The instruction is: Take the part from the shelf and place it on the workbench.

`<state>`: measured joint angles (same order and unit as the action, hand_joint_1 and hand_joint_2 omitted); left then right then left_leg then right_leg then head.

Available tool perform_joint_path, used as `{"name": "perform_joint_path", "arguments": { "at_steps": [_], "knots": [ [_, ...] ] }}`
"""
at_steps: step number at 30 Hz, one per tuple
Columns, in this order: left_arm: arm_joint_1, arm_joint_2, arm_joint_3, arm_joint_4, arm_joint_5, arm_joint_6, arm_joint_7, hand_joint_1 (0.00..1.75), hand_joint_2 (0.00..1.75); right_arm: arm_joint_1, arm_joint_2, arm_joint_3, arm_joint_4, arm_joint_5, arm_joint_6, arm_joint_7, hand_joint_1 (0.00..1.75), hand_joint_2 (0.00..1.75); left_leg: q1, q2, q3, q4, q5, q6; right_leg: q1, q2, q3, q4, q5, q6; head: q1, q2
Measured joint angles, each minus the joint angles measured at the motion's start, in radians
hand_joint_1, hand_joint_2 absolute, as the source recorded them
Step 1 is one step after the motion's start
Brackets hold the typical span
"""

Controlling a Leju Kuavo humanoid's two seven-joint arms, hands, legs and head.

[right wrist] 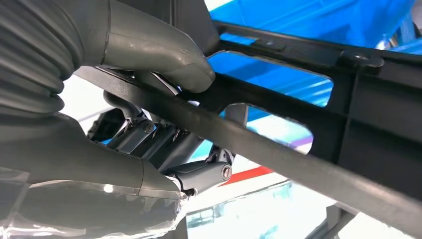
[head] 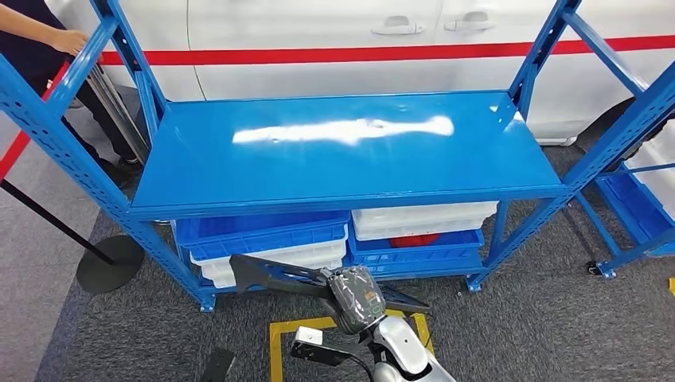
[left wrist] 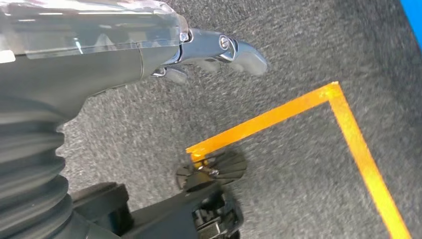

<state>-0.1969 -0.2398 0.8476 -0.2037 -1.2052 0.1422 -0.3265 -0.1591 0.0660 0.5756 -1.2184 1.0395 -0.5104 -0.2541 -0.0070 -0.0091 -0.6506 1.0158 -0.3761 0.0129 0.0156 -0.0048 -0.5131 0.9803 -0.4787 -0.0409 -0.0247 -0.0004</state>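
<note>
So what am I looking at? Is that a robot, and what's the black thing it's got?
Yes, it's a walking robot with two arms. The wide picture comes from a camera high on its body, looking down at a blue shelf whose top has nothing on it. Underneath sit blue and white trays. The other two pictures come from cameras at its wrists. The right hand grips a long black part, a flat frame with holes in it; you see it close up in the right wrist picture. The left hand holds nothing and hangs over grey carpet with orange tape. A person's hand rests on metal poles behind the shelf.

One black part (head: pixel 275 273), several stacked bins (head: pixel 263 232) — two blue, the rest white.
</note>
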Motion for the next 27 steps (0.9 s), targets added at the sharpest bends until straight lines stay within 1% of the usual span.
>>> {"name": "perform_joint_path", "arguments": {
  "at_steps": [1,2,3,4,5,6,7,8,9,10,11,12,13,14,15,16,17,18,19,20,21,22,23,24,25,26,27],
  "knots": [
    [0.001,0.0,0.0,0.0,0.0,-0.001,0.0,0.0,1.75,0.0,0.001,0.0,-0.001,0.0,0.0,0.0,1.75,1.75,-0.001,0.0,-0.009,0.018,-0.024,-0.005,-0.005,-0.002,-0.005,-0.011,0.016,-0.001,0.0,0.0],
    [0.0,0.001,0.0,0.0,0.0,-0.001,0.0,0.0,1.75,0.001,0.002,0.0,-0.001,0.0,0.0,0.0,1.75,1.75,0.0,0.001,-0.023,0.057,-0.066,-0.01,-0.01,-0.005,-0.014,-0.019,0.031,0.0,0.0,0.0],
    [0.0,0.001,0.0,0.0,0.0,-0.002,0.0,0.0,1.75,0.003,0.003,0.0,-0.001,-0.001,0.0,0.0,1.75,1.75,0.004,0.001,-0.039,0.114,-0.117,-0.017,-0.01,-0.006,-0.026,-0.02,0.042,0.0,0.0,0.0],
    [-0.001,0.002,0.0,0.0,0.001,-0.004,0.001,0.0,1.75,0.005,0.003,0.0,-0.001,-0.001,0.0,0.0,1.75,1.75,0.009,0.002,-0.053,0.179,-0.16,-0.024,-0.011,-0.008,-0.04,-0.017,0.052,0.002,0.0,0.0],
    [-0.001,0.004,0.0,0.0,0.003,-0.005,0.001,0.0,1.75,0.008,0.003,0.0,-0.001,-0.002,0.0,0.0,1.75,1.75,0.013,0.002,-0.059,0.232,-0.183,-0.031,-0.012,-0.01,-0.055,-0.013,0.06,0.005,0.0,0.0],
    [-0.001,0.005,0.0,0.0,0.006,-0.007,0.001,0.0,1.75,0.01,0.003,0.0,-0.001,-0.002,0.001,-0.001,1.75,1.75,0.018,0.003,-0.053,0.259,-0.185,-0.038,-0.013,-0.011,-0.071,-0.008,0.068,0.007,0.0,0.0],
    [-0.001,0.007,0.0,-0.001,0.01,-0.009,0.002,0.0,1.75,0.012,0.003,0.0,-0.001,-0.003,0.002,-0.002,1.75,1.75,0.022,0.003,-0.03,0.249,-0.167,-0.043,-0.016,-0.012,-0.088,0.0,0.075,0.011,0.0,0.0],
    [-0.002,0.008,0.0,-0.001,0.014,-0.01,0.002,0.0,1.75,0.013,0.003,0.0,-0.001,-0.004,0.005,-0.004,1.75,1.75,0.026,0.004,0.011,0.206,-0.141,-0.048,-0.018,-0.013,-0.105,0.01,0.081,0.016,0.0,0.0],
    [-0.003,0.008,0.0,-0.001,0.019,-0.01,0.002,0.0,1.75,0.013,0.004,0.0,-0.001,-0.005,0.011,-0.005,1.75,1.75,0.029,0.005,0.059,0.138,-0.131,-0.052,-0.02,-0.013,-0.121,0.022,0.086,0.021,-0.001,0.0],
    [-0.004,0.009,0.0,-0.002,0.024,-0.011,0.001,0.0,1.75,0.012,0.005,0.0,0.0,-0.007,0.02,-0.006,1.75,1.75,0.028,0.004,0.103,0.076,-0.128,-0.049,-0.022,-0.012,-0.135,0.032,0.09,0.027,0.0,0.0],
    [-0.004,0.009,0.0,-0.002,0.027,-0.011,-0.001,0.0,1.75,0.01,0.006,0.0,0.001,-0.008,0.031,-0.007,1.75,1.75,0.026,0.004,0.13,0.031,-0.131,-0.043,-0.022,-0.012,-0.143,0.04,0.095,0.033,0.0,0.0],
    [-0.003,0.01,0.0,-0.002,0.031,-0.011,-0.003,0.0,1.75,0.006,0.007,0.0,0.004,-0.009,0.042,-0.006,1.75,1.75,0.023,0.002,0.141,0.009,-0.14,-0.033,-0.022,-0.012,-0.148,0.045,0.102,0.04,0.0,0.0],
    [-0.002,0.011,0.0,-0.003,0.032,-0.011,-0.005,0.0,1.75,0.003,0.007,0.0,0.007,-0.01,0.052,-0.005,1.75,1.75,0.019,0.001,0.139,0.007,-0.136,-0.022,-0.022,-0.012,-0.15,0.045,0.109,0.046,0.0,0.0],
    [0.0,0.011,0.0,-0.003,0.034,-0.011,-0.007,0.0,1.75,-0.001,0.007,0.0,0.011,-0.009,0.061,-0.004,1.75,1.75,0.019,0.001,0.132,0.005,-0.129,-0.013,-0.023,-0.011,-0.151,0.044,0.116,0.052,0.0,0.0],
    [0.0,0.012,0.0,-0.003,0.035,-0.012,-0.008,0.0,1.75,-0.004,0.007,0.0,0.016,-0.009,0.067,-0.005,1.75,1.75,0.02,0.002,0.127,0.002,-0.12,-0.005,-0.024,-0.008,-0.156,0.046,0.112,0.058,0.0,0.0],
    [0.0,0.012,0.0,-0.003,0.035,-0.014,-0.008,0.0,1.75,-0.007,0.006,0.0,0.021,-0.009,0.07,-0.007,1.75,1.75,0.022,0.004,0.12,-0.002,-0.108,0.004,-0.026,-0.006,-0.165,0.06,0.091,0.064,0.0,0.0],
    [0.0,0.012,0.0,-0.003,0.035,-0.016,-0.008,0.0,1.75,-0.009,0.006,0.0,0.026,-0.009,0.072,-0.013,1.75,1.75,0.024,0.005,0.109,-0.005,-0.095,0.011,-0.028,-0.004,-0.179,0.095,0.052,0.069,0.0,0.0],
    [0.0,0.012,0.0,-0.003,0.036,-0.017,-0.008,0.0,1.75,-0.011,0.005,0.0,0.032,-0.009,0.072,-0.019,1.75,1.75,0.024,0.006,0.095,-0.005,-0.083,0.014,-0.03,-0.002,-0.198,0.151,0.0,0.073,0.0,0.0],
    [0.0,0.012,0.0,-0.003,0.036,-0.018,-0.006,0.0,1.75,-0.012,0.005,0.0,0.038,-0.01,0.072,-0.026,1.75,1.75,0.024,0.006,0.079,-0.004,-0.071,0.016,-0.03,-0.001,-0.218,0.22,-0.049,0.076,0.0,0.0],
    [0.0,0.012,0.0,-0.003,0.037,-0.019,-0.005,0.0,1.75,-0.012,0.005,0.0,0.045,-0.01,0.072,-0.031,1.75,1.75,0.024,0.006,0.063,-0.003,-0.06,0.016,-0.03,-0.001,-0.231,0.283,-0.08,0.079,0.0,0.0],
    [0.001,0.013,0.0,-0.003,0.039,-0.019,-0.003,0.0,1.75,-0.013,0.005,0.0,0.051,-0.011,0.072,-0.033,1.75,1.75,0.023,0.006,0.047,-0.002,-0.049,0.014,-0.03,-0.001,-0.232,0.323,-0.09,0.08,0.0,0.0],
    [0.002,0.013,0.0,-0.003,0.041,-0.019,-0.002,0.0,1.75,-0.013,0.006,0.0,0.056,-0.012,0.072,-0.034,1.75,1.75,0.023,0.005,0.032,-0.001,-0.038,0.013,-0.03,0.0,-0.214,0.328,-0.079,0.079,0.0,0.0],
    [0.003,0.013,0.0,-0.003,0.043,-0.019,-0.002,0.0,1.75,-0.014,0.008,0.0,0.059,-0.014,0.073,-0.034,1.75,1.75,0.023,0.005,0.019,0.0,-0.028,0.01,-0.03,0.0,-0.175,0.293,-0.055,0.076,0.0,0.0],
    [0.003,0.013,0.0,-0.003,0.045,-0.019,-0.002,0.0,1.75,-0.015,0.01,0.0,0.062,-0.015,0.073,-0.033,1.75,1.75,0.023,0.004,0.007,0.001,-0.019,0.007,-0.03,0.001,-0.119,0.227,-0.034,0.071,0.0,0.0],
    [0.003,0.013,0.0,-0.003,0.047,-0.019,-0.002,0.0,1.75,-0.017,0.013,0.0,0.063,-0.017,0.073,-0.033,1.75,1.75,0.022,0.004,-0.002,0.002,-0.01,0.002,-0.027,0.003,-0.058,0.145,-0.03,0.064,0.0,0.0],
    [0.003,0.013,0.0,-0.003,0.047,-0.019,-0.003,0.0,1.75,-0.018,0.017,0.0,0.063,-0.019,0.073,-0.031,1.75,1.75,0.022,0.003,-0.007,0.0,0.0,-0.003,-0.024,0.005,-0.012,0.08,-0.031,0.059,0.0,0.0],
    [0.003,0.013,0.0,-0.003,0.047,-0.02,-0.003,0.0,1.75,-0.018,0.019,-0.001,0.063,-0.022,0.073,-0.031,1.75,1.75,0.022,0.003,-0.008,-0.002,0.008,-0.009,-0.021,0.007,0.016,0.036,-0.038,0.054,0.0,0.0]
  ]
}}
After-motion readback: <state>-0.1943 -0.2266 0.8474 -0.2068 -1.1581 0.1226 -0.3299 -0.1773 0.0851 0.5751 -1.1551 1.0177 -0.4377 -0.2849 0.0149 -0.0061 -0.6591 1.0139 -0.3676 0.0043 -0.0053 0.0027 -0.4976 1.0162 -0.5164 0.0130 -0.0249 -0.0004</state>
